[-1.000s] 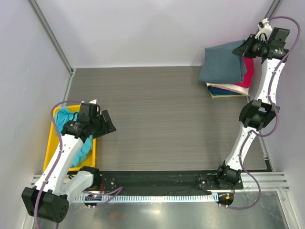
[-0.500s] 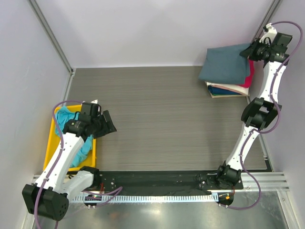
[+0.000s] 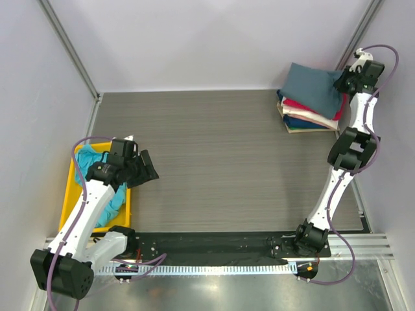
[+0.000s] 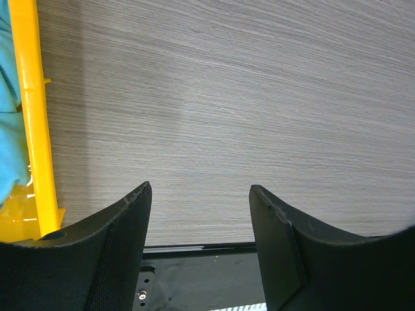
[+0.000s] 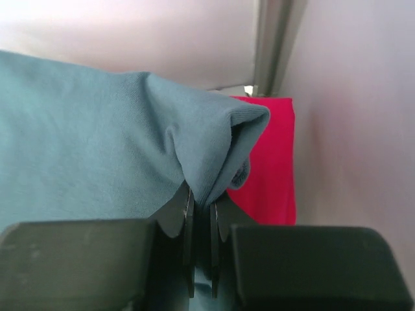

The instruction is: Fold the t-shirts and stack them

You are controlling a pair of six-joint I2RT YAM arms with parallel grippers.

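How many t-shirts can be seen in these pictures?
6. Five stacked at far right: grey-blue t-shirt on top, pinched by the right gripper, then crimson t-shirt, cream t-shirt, navy t-shirt, pale t-shirt. The teal t-shirt lies in the yellow bin. Others may be hidden.

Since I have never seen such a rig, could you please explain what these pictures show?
Two robot arms are bolted at the near edge of a grey table. One picture looks down from above; the other two come from cameras on the wrists, so the dark shapes at their bottom are fingers. The left gripper is open and empty beside a yellow bin holding a teal t-shirt. The right gripper is shut on a fold of the grey-blue t-shirt, which tops a stack of folded crimson, cream, navy and pale t-shirts at the far right.
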